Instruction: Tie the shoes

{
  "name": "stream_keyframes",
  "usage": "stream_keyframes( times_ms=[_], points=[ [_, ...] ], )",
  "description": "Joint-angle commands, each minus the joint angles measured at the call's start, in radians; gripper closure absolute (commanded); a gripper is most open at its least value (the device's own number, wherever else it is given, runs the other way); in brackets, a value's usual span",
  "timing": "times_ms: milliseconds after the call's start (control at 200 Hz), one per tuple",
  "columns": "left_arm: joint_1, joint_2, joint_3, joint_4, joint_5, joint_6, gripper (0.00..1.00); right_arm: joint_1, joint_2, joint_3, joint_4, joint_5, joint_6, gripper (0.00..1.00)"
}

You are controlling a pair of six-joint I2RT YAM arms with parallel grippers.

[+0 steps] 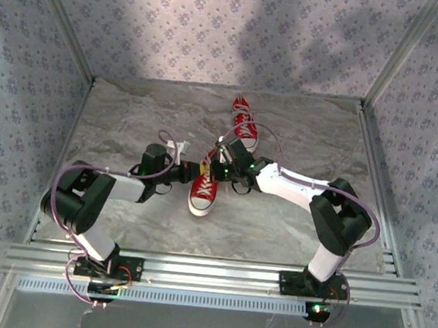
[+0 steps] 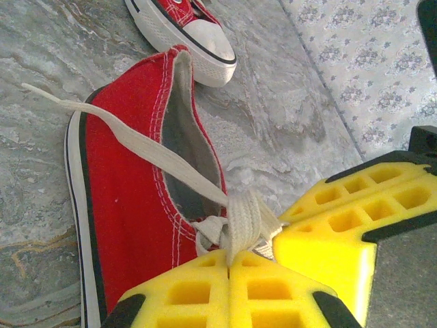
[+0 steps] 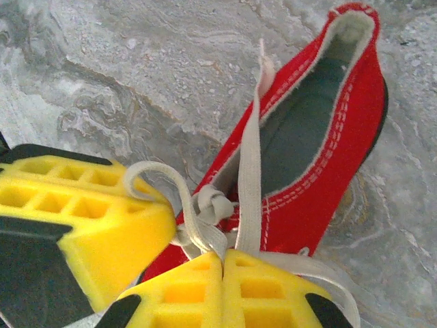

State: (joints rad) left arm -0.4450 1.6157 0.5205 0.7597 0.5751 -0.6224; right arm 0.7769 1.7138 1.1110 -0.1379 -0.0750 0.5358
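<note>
Left fingers (image 2: pixel 184 290): the yellow pads are pressed together, and a folded piece of the white lace (image 2: pixel 240 215) is caught between their tips.
Left gripper (image 2: pixel 229 270): it sits low at the left side of the near shoe (image 2: pixel 130 205), just beside the shoe opening.
Right fingers (image 3: pixel 273 290): these are also pressed together, pinching a flat strand of the same lace (the strand runs up along the edge of the shoe opening to a free end).
Right gripper (image 3: pixel 222 270): it is at the right side of the near shoe, very close to the left gripper. I cannot tell if the two touch.
Knot (image 3: pixel 212 201): a small knot sits in the lace just in front of both fingertips.
Near shoe: a red canvas sneaker with a white sole, in the middle of the table (image 1: pixel 130 117) between the two arms, with its heel toward the far side.
Far shoe (image 1: pixel 244 124): it lies farther back and a little to the right. Its white toe cap points toward the heel of the near shoe, and the two are apart.
Table: it has a grey marble pattern.
Walls (image 1: pixel 26 76): they are pale with a small flower print, on the left, far and right sides.
</note>
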Motion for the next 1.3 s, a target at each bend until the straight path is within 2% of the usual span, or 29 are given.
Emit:
stream_keyframes(
  times_ms=[0, 485, 660, 730, 849, 909, 1059, 1294],
  points=[
    [0.006, 0.000, -0.004, 0.024, 0.005, 0.006, 1.00, -0.004, -0.033, -0.022, -0.001, 0.022, 0.016, 0.98],
    [0.008, -0.002, -0.006, 0.016, 0.008, 0.015, 1.00, -0.013, 0.009, -0.014, -0.061, 0.097, 0.018, 0.99],
    [0.006, 0.003, -0.004, 0.029, 0.043, 0.020, 1.00, -0.013, -0.006, -0.035, 0.010, 0.030, -0.007, 0.99],
    [0.001, 0.007, 0.001, 0.029, 0.062, 0.025, 1.00, -0.013, -0.015, -0.040, 0.050, -0.011, -0.018, 0.95],
    [-0.004, 0.012, 0.006, 0.027, 0.065, 0.026, 1.00, -0.006, -0.035, -0.040, 0.066, 0.006, -0.031, 0.76],
    [-0.004, 0.012, 0.006, 0.029, 0.063, 0.024, 1.00, 0.000, -0.050, -0.045, 0.058, 0.043, -0.038, 0.70],
    [-0.003, 0.010, 0.006, 0.023, 0.048, 0.022, 1.00, 0.018, -0.080, -0.078, 0.060, 0.113, -0.038, 0.68],
    [-0.003, 0.013, 0.010, 0.016, 0.034, 0.015, 1.00, 0.026, -0.059, -0.083, 0.092, 0.085, -0.039, 0.66]
  ],
)
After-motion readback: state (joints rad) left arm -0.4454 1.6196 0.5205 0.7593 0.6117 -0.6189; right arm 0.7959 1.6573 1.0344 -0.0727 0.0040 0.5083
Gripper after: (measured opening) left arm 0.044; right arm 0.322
